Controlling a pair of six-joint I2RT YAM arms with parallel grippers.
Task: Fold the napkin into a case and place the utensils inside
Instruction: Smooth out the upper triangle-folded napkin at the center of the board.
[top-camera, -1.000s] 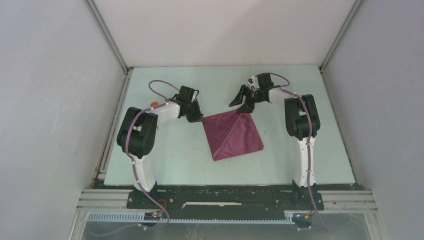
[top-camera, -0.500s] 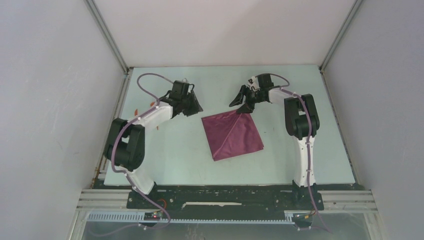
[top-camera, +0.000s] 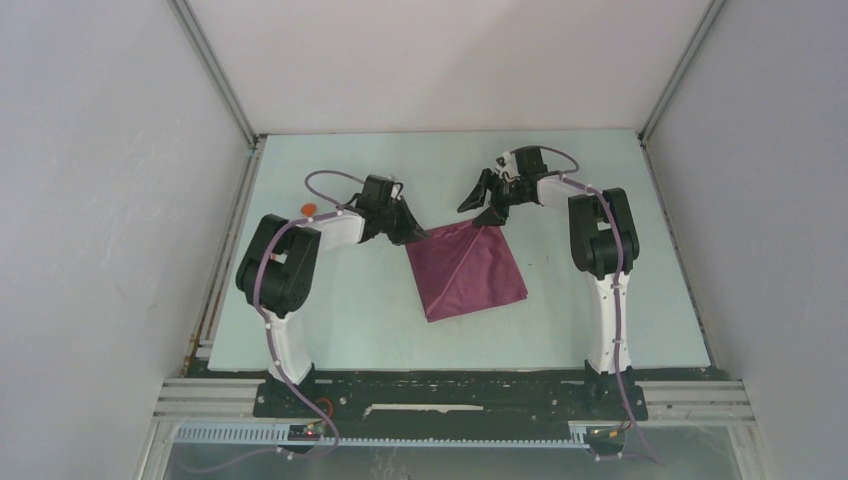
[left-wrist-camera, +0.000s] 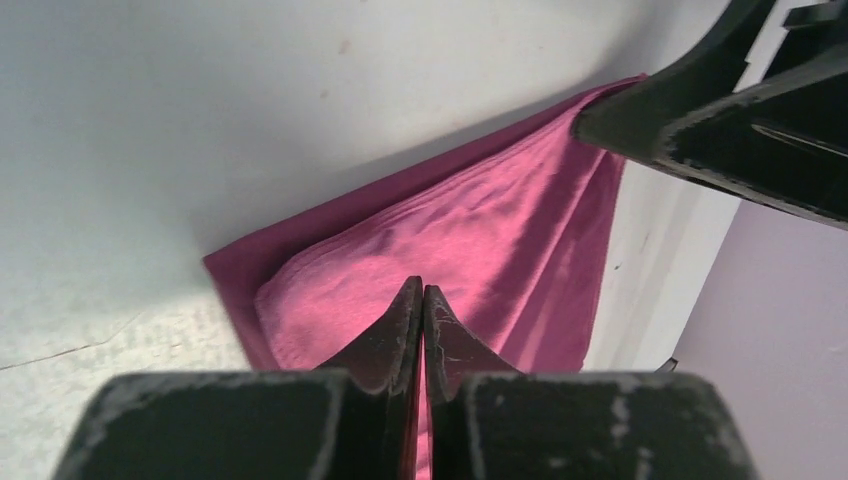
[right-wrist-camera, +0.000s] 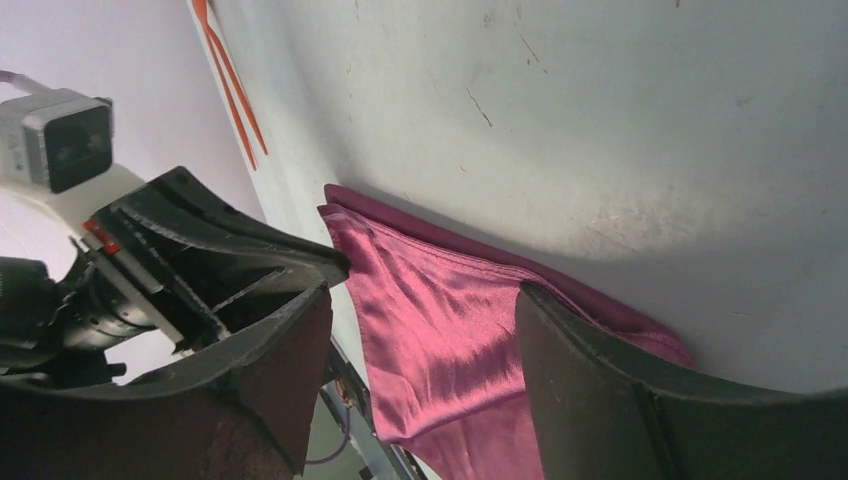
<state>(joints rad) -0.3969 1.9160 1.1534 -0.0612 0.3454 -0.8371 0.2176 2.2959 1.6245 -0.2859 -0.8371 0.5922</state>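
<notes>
The maroon napkin (top-camera: 465, 272) lies folded on the table as a tilted square, with a ridge running down from its far corner. My left gripper (top-camera: 418, 236) is shut, its tips (left-wrist-camera: 422, 292) over the napkin's (left-wrist-camera: 480, 230) upper layer near the left corner. A thin pink line shows between the fingers, and I cannot tell if cloth is pinched. My right gripper (top-camera: 488, 208) stands open at the far corner, its fingers (right-wrist-camera: 425, 295) either side of the napkin (right-wrist-camera: 440, 330). Orange utensils (right-wrist-camera: 228, 85) lie by the table's left edge, one end (top-camera: 309, 208) showing behind the left arm.
White walls close the table on the left, back and right. A metal rail (top-camera: 215, 290) runs along the left table edge. The right gripper's finger (left-wrist-camera: 700, 110) reaches into the left wrist view at upper right.
The left gripper swung back and left off the napkin, opening, then returned to the napkin's left corner, shut. The right arm and the napkin have stayed put.
</notes>
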